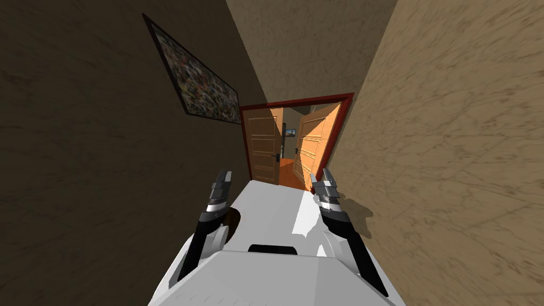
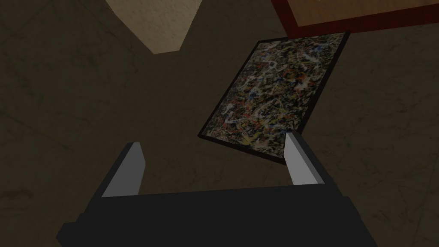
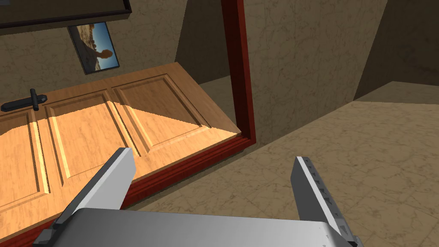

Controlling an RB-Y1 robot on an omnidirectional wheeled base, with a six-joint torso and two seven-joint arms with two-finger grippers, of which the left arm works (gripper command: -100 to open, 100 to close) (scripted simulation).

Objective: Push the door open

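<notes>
Panelled wooden door (image 3: 85, 128) with raised rectangles stands ajar in a dark red frame (image 3: 240, 85). Both arms point forward, left claw (image 2: 213, 148) and right claw (image 3: 212, 158) spread open.

1. I counted two tools: the left tool (image 1: 225, 174) and the right tool (image 1: 320, 173).
2. Each tool carried two light grey fingers (image 2: 130, 169), four in all.
3. There were two door leaves, a left leaf (image 1: 264, 143) and a right leaf (image 1: 317, 143).
4. One dark red door frame (image 1: 296, 101) surrounded them.
5. I counted two pictures: one large speckled painting (image 1: 199, 79) on the left wall and one small picture (image 1: 289, 132) beyond the doorway.
6. I counted two dark handles: a first handle (image 1: 276, 155) on the left leaf, and a second handle (image 3: 25, 102) on the sunlit leaf in the right wrist view.
</notes>
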